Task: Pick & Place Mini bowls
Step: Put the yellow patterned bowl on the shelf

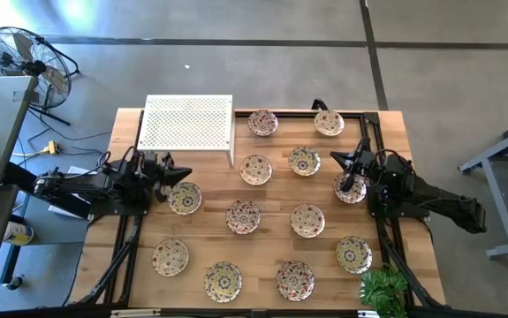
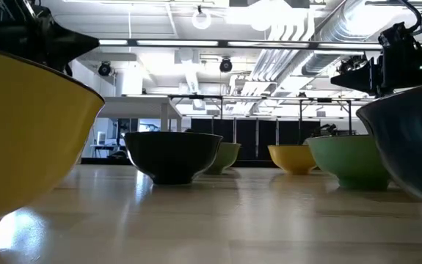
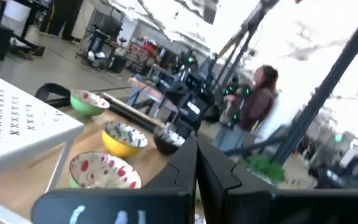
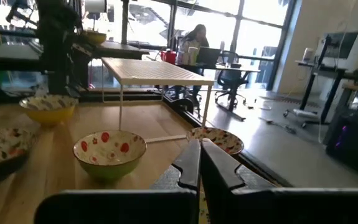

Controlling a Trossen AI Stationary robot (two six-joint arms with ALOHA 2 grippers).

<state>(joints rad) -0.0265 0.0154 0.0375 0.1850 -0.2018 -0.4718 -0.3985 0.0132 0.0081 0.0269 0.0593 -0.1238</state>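
Table: light wooden slatted tabletop (image 1: pixel 262 252), dark frame rails along its left and right edges.
Mini bowls: twelve small round cream ceramic bowls with red, green and yellow floral insides (image 1: pixel 243 215), spread apart over the table in loose rows; two at the far edge, four along the near edge.
Bowl outsides: low view shows yellow, black and green outer walls (image 2: pixel 172 155).
Rack: white perforated metal shelf on thin legs (image 1: pixel 186 123), far-left part of the table.
Left gripper: dark two-finger gripper (image 1: pixel 167 170) at the table's left side, just beside the left-most middle-row bowl (image 1: pixel 185 198); fingers pressed together, empty, per the left wrist view (image 3: pixel 196 163).
Right gripper: dark two-finger gripper (image 1: pixel 351 164) at the right side, over the bowl near the right rail (image 1: pixel 349 188); fingers together, holding nothing (image 4: pixel 199 160).
Plant: green leafy plant (image 1: pixel 384 291) at the near right corner.
Fan: black floor fan (image 1: pixel 24 58) off the table, far left.
Room: a person seated at a desk (image 4: pixel 197 38) beyond the table.
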